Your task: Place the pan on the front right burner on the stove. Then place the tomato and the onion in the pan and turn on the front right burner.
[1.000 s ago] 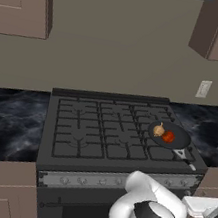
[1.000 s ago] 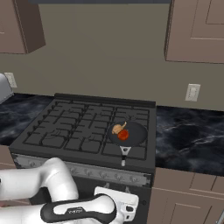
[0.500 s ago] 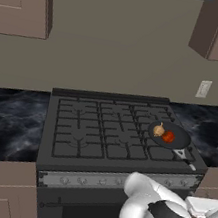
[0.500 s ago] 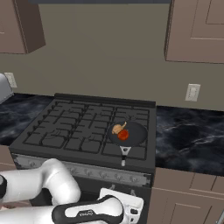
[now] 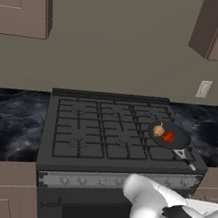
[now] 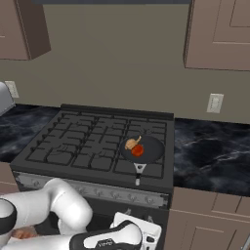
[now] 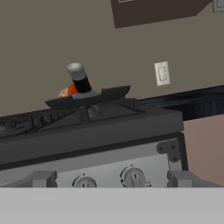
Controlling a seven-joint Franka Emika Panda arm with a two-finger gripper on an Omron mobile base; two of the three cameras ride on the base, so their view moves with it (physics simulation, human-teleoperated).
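Kitchen walls in dull olive rise behind a dark marble counter (image 5: pixel 7 123), with brown upper cabinets (image 6: pixel 219 34) to either side and a white wall outlet (image 6: pixel 215 103) to the right of the range. At the middle of it all, the pan (image 6: pixel 149 151) sits on the front right burner (image 6: pixel 152 166) of the stove (image 5: pixel 71 163), its short handle pointing toward the front edge over the silver knob strip (image 6: pixel 97 193). Inside the pan lie the onion (image 6: pixel 131 143) and the tomato (image 6: pixel 138 151), touching or nearly so, the onion on the left and slightly farther back, the tomato just beside it toward the front. From the left base camera the same pair appears with the onion (image 5: pixel 159 131) left of the tomato (image 5: pixel 168 137) in the pan (image 5: pixel 177 138). Low in front of the range, the white arm folds down below the knob strip, and its hand looks up at the strip from close by: two round knobs (image 7: pixel 133 177) show just ahead, with the pan (image 7: pixel 92 97) seen edge-on above them, its pale-tipped handle (image 7: pixel 78 76) sticking up. The gripper's fingers show at the left and right of the hand camera's picture; the tool is released, jaws spread wide and grasping nothing.
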